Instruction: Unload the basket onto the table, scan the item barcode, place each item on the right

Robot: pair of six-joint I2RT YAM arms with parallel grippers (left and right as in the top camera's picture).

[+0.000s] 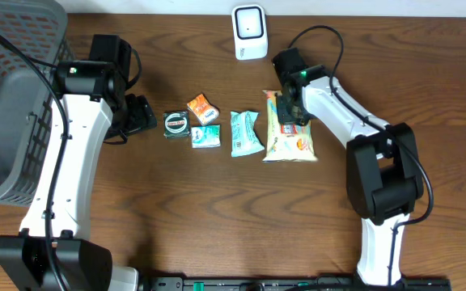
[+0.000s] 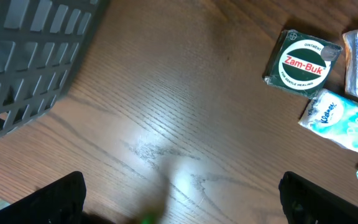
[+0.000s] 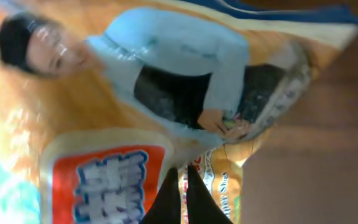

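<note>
The right gripper (image 1: 288,105) is down on the top end of the snack bag (image 1: 291,136), which lies flat on the desk (image 1: 217,218) just below the white scanner (image 1: 249,32). In the right wrist view its two dark fingers (image 3: 166,202) are pressed together right against the bag's printed front; I can't tell whether they have pinched any of the wrapper. The bag is the rightmost thing in a loose row. To its left lie a teal packet (image 1: 245,133), a small tissue pack (image 1: 206,136), an orange packet (image 1: 202,107) and a square green tin (image 1: 175,123).

The left gripper (image 1: 142,114) sits just beside the tin, between it and the gray basket (image 1: 6,97) at the desk's far left corner. Its jaws stand wide apart with nothing in them, over bare wood.
</note>
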